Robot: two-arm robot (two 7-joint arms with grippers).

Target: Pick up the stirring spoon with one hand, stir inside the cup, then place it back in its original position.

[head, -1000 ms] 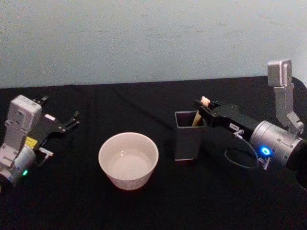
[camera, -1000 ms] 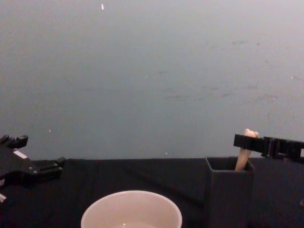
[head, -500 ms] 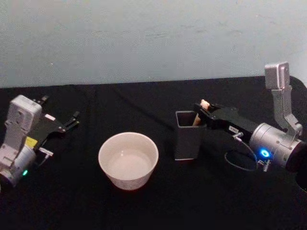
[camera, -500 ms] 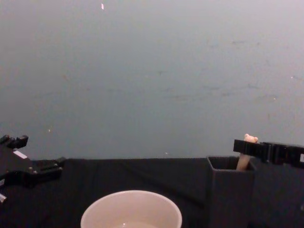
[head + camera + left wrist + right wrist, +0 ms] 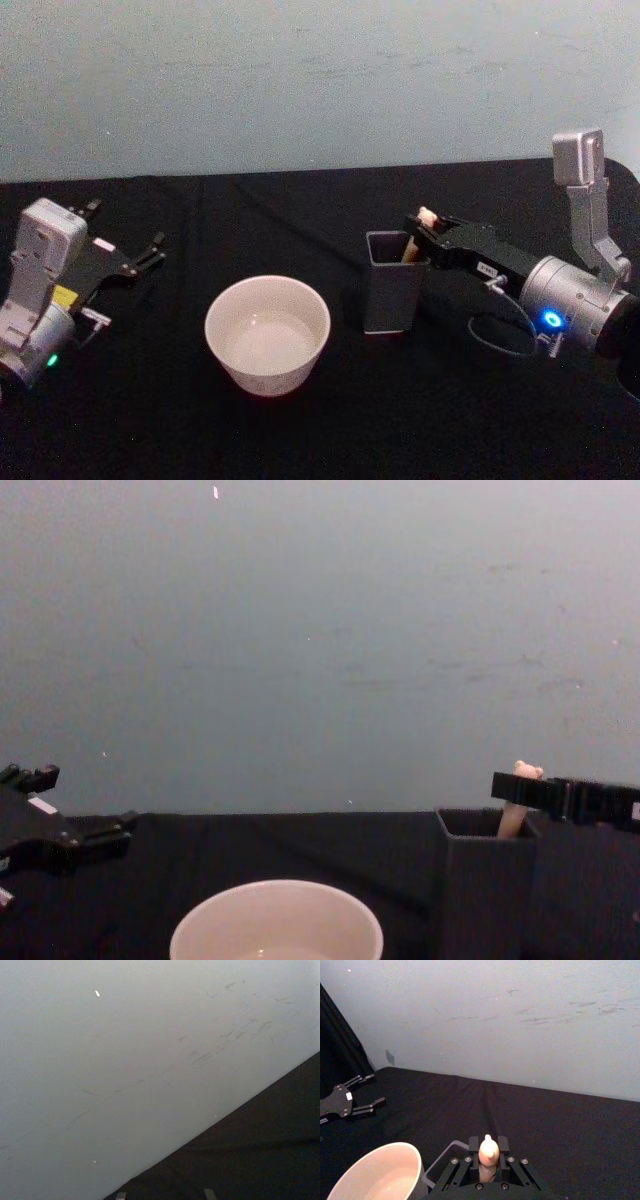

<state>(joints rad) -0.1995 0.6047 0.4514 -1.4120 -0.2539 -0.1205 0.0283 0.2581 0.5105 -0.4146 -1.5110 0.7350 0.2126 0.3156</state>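
While the right claw [image 5: 424, 226] held at the box holder [image 5: 391, 283], its fingers were closed on the beige handle of the stirring spoon [image 5: 417, 236], just under the tiny bear head, which poked up between the two black fingers [image 5: 475, 1144] in the right wrist view. Compared with a second earlier, the claw had dropped a little: the bear head sat lower against the holder's rim in the chest view, and less of the handle showed above it. Over the last half second almost nothing had shifted. That reads as the spoon being seated back in the holder, its lower part hidden directly below the claw inside the dark walls. The cup [image 5: 268, 333] stood apart from the claw, on the far side of the holder. By this judgement the return was nearly done and only the release and retreat remained. The left claw [image 5: 140, 259] lay parked, open and empty, well beyond the cup.
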